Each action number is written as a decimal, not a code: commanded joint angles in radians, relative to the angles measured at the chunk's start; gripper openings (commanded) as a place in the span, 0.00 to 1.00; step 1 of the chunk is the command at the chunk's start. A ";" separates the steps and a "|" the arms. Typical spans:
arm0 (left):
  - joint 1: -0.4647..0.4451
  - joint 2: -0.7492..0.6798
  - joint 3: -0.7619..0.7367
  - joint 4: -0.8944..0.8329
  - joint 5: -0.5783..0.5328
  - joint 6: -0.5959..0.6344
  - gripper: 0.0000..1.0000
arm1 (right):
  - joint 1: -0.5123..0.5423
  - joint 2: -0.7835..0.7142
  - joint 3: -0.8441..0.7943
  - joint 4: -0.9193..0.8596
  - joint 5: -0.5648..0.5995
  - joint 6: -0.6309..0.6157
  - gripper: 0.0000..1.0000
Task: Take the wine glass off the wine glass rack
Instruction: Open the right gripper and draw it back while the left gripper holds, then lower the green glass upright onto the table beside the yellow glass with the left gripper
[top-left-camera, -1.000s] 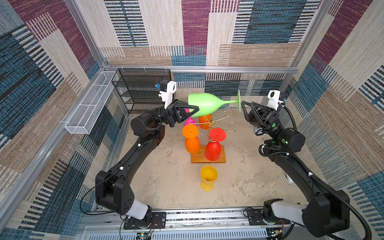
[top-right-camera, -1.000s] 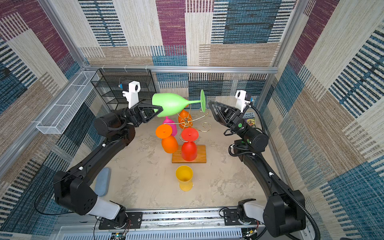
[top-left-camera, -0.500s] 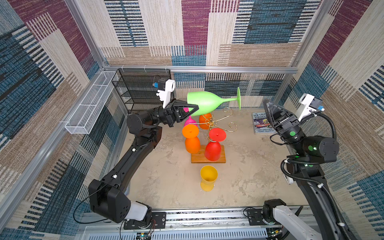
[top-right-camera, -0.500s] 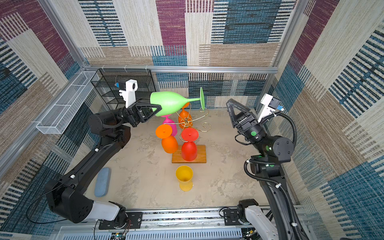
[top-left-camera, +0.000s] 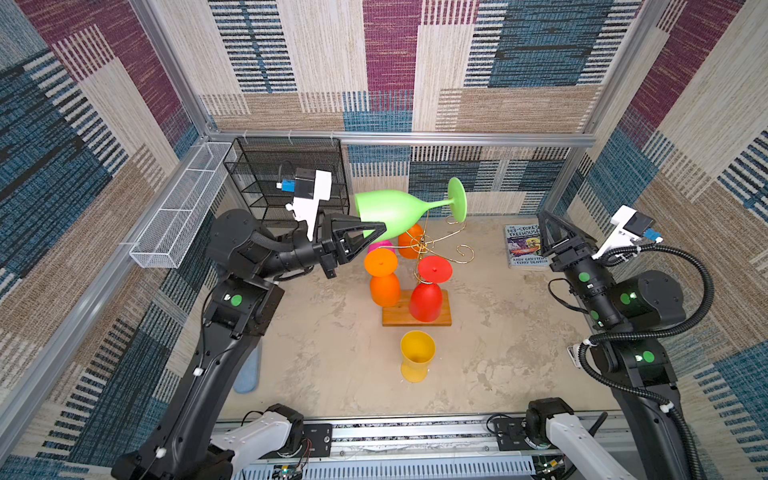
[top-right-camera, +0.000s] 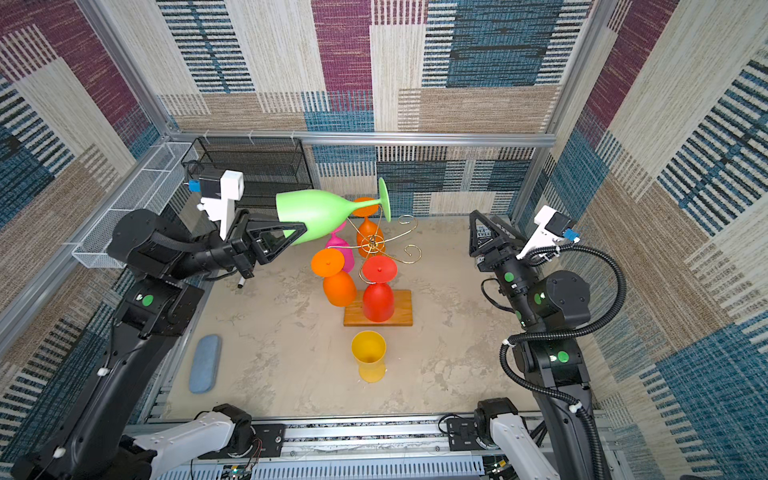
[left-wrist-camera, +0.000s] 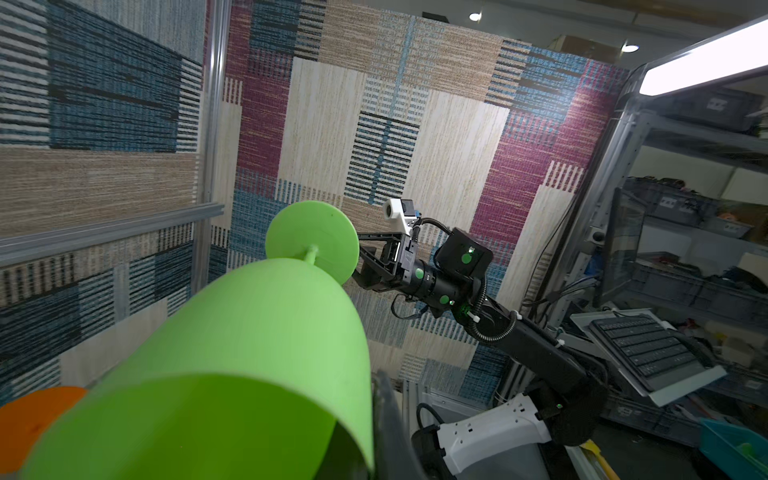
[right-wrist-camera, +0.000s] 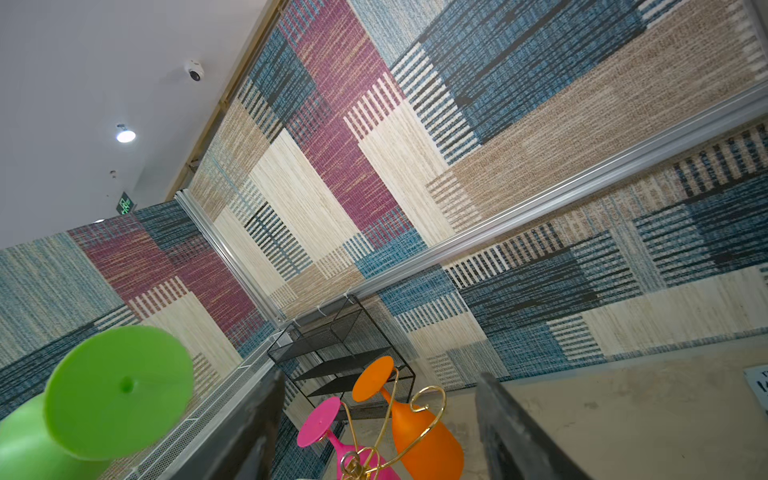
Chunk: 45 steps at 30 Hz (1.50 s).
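A green wine glass (top-left-camera: 395, 212) (top-right-camera: 316, 216) lies on its side in the air, bowl to the left and foot to the right. My left gripper (top-left-camera: 374, 232) (top-right-camera: 297, 235) is shut on the bowl's rim; the left wrist view shows the bowl (left-wrist-camera: 249, 353) close up. The glass hangs above the wine glass rack (top-left-camera: 424, 245) (top-right-camera: 372, 245), a gold wire tree on a wooden base (top-left-camera: 445, 309). Orange, pink and red glasses hang on its arms. My right gripper (top-left-camera: 544, 224) (top-right-camera: 482, 224) (right-wrist-camera: 378, 378) is open and holds nothing, well right of the rack.
A yellow glass (top-left-camera: 417, 357) stands upright in front of the rack. A book (top-left-camera: 523, 247) lies at the back right, under the right gripper. A blue case (top-right-camera: 203, 363) lies front left. A black mesh shelf (top-left-camera: 286, 174) and a white mesh basket (top-left-camera: 178, 208) line the back left.
My right gripper has drawn back from the green glass's foot to the right side. The left gripper has carried the glass slightly leftward.
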<state>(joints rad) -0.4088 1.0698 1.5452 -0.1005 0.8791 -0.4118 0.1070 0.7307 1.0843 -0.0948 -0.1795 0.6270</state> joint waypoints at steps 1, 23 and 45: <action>-0.001 -0.068 0.043 -0.353 -0.267 0.243 0.00 | 0.000 0.002 -0.004 -0.028 0.041 -0.040 0.74; -0.001 -0.091 -0.117 -0.959 -0.719 0.329 0.00 | 0.000 0.081 -0.008 -0.077 0.013 -0.055 0.74; -0.408 0.016 -0.436 -0.955 -0.896 0.152 0.00 | 0.000 0.140 -0.038 -0.053 -0.047 -0.026 0.74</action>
<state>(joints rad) -0.8009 1.0695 1.1091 -1.0569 0.0330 -0.2264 0.1074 0.8665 1.0485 -0.1730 -0.2104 0.5907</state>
